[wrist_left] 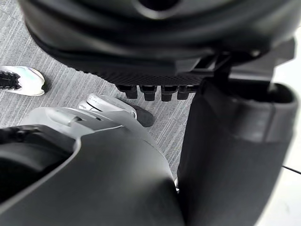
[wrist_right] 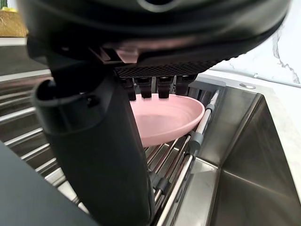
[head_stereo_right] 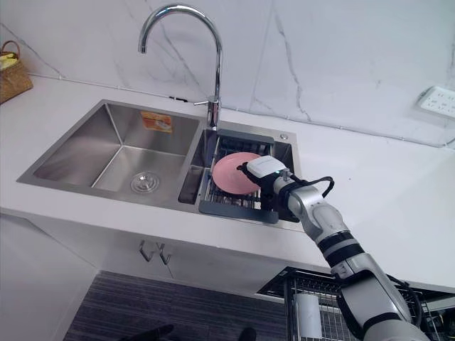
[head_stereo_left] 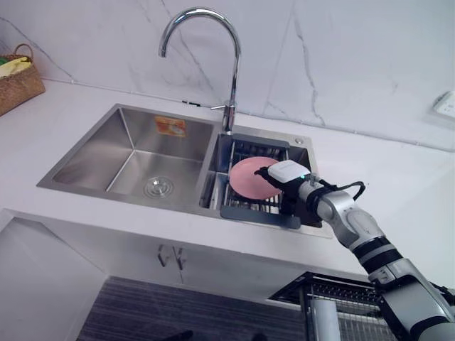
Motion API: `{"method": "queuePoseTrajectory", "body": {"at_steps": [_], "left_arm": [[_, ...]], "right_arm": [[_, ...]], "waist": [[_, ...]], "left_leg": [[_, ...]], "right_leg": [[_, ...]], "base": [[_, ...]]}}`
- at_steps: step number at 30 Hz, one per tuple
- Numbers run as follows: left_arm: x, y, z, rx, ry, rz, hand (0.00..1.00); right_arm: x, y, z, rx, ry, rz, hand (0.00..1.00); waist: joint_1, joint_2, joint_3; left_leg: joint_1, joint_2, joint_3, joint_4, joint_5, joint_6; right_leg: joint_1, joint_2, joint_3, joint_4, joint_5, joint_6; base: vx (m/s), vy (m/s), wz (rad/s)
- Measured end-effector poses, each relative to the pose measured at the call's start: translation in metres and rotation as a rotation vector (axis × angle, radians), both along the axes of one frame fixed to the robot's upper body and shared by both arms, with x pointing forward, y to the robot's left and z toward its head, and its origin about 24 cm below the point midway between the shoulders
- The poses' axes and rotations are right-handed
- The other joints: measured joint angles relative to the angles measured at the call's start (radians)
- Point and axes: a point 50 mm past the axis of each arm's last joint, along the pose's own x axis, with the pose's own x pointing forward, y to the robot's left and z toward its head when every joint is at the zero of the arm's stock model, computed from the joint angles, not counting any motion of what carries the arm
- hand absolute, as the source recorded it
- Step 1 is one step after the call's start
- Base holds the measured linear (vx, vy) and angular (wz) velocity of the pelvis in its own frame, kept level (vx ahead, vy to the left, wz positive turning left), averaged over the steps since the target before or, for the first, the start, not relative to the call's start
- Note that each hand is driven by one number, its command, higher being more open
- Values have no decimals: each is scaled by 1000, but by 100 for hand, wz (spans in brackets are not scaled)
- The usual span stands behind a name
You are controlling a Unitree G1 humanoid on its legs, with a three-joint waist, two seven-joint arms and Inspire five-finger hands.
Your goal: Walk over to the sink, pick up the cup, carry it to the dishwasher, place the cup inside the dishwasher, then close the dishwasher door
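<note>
While the task names a cup, what sits just below the faucet (head_stereo_left: 231,71) is a shallow pink dish (head_stereo_left: 247,177), resting on the drain rack (head_stereo_left: 259,215) in the basin at the faucet's foot. The right hand (head_stereo_left: 286,176) hovers at the dish's rim on the side away from the faucet. Its fingers (wrist_right: 146,87) are straight and point across the dish, its thumb stands apart, and it grips nothing, though whether it touches the dish is unclear. The left hand (wrist_left: 141,37) hangs relaxed over the floor, so the right is plainly nearer.
</note>
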Motion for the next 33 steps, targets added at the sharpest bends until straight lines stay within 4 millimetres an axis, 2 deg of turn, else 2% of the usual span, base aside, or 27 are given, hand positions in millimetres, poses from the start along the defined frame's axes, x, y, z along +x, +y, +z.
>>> {"method": "queuePoseTrajectory", "body": {"at_steps": [6,11,17,25,30,33], "left_arm": [[-1,0,0,3,-5,1,100],[-3,2,0,13,-17,7,100],[-6,3,0,23,-29,26,100],[-8,2,-1,29,-44,29,100],[-8,2,-1,33,-49,31,100],[-10,2,-1,36,-50,33,100]], "right_arm": [[0,3,-1,-14,-93,23,0],[-1,14,4,-6,-273,77,0],[0,11,11,-17,-435,51,0],[1,6,9,-6,-435,24,0],[-3,0,6,127,-414,-19,0],[-11,-8,12,240,-442,-58,0]], "waist": [[-3,0,0],[-3,1,1],[-5,4,3],[-7,9,6],[-9,10,6],[-25,15,7]], "left_leg": [[1,-1,-2,0,1,1],[1,-1,-3,0,1,1],[1,-3,-5,0,1,2],[1,-6,-10,0,4,4],[0,-11,-11,2,4,5],[-3,-12,-15,4,4,5]], "right_leg": [[2,-1,-1,0,0,0],[2,-1,-1,0,-1,1],[3,-3,-3,0,-2,2],[4,-6,-9,0,-3,4],[6,-11,-9,0,-3,6],[6,-12,-12,1,-4,7]], "base": [[0,0,0],[0,0,0],[0,0,0],[0,0,1],[0,0,0],[0,0,4]]}}
